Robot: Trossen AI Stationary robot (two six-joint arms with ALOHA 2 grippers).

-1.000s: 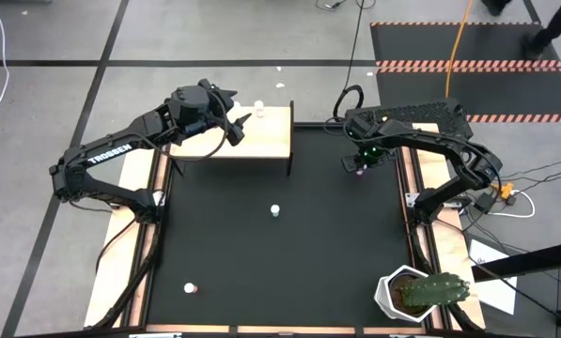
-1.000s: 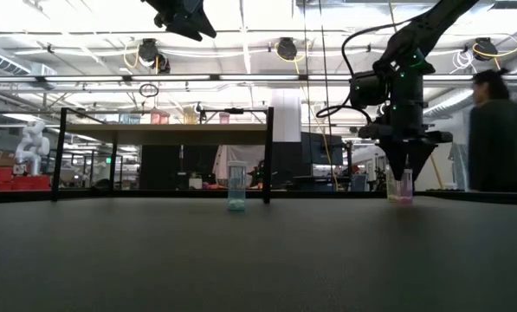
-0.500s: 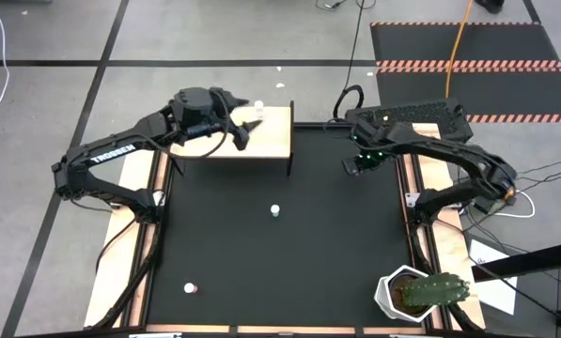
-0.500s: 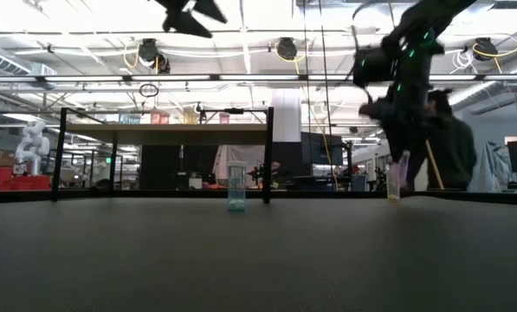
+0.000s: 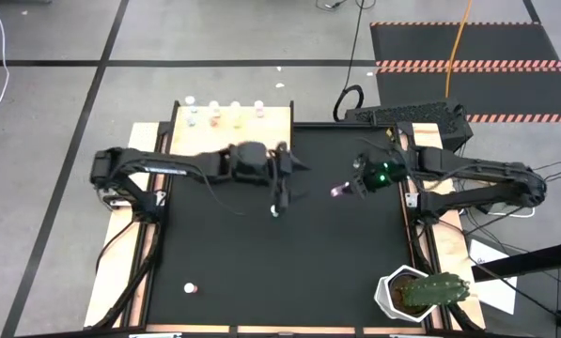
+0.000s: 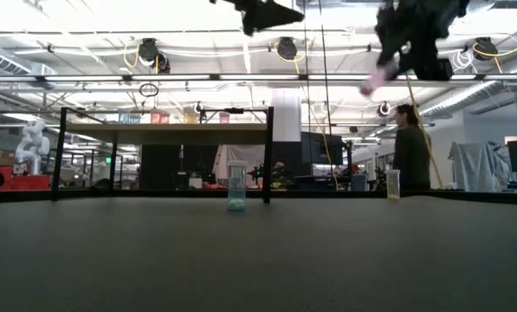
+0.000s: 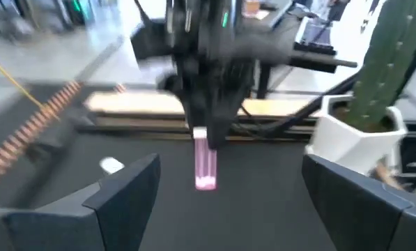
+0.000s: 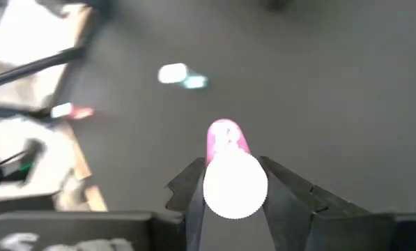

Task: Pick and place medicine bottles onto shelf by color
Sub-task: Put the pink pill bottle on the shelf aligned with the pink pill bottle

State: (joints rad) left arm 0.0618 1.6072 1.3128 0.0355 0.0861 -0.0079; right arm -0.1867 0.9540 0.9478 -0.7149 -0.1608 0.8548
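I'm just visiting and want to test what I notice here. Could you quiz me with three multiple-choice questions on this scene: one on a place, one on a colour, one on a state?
1. Where is the potted cactus?
A. on the shelf
B. at a table corner, on the right arm's side
C. mid-table

2. What colour is the bottle in the right hand?
A. pink
B. blue
C. yellow

3. How is the left hand?
A. gripping a bottle
B. open, empty
C. resting on the shelf

Answers: 1 B, it stands at that corner. 2 A, the pink bottle shows between the fingers. 3 B, its fingers are spread, holding nothing.

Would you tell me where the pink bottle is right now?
The pink bottle is held in the right gripper, lifted above the mat's right half in the high view, right of the left gripper.
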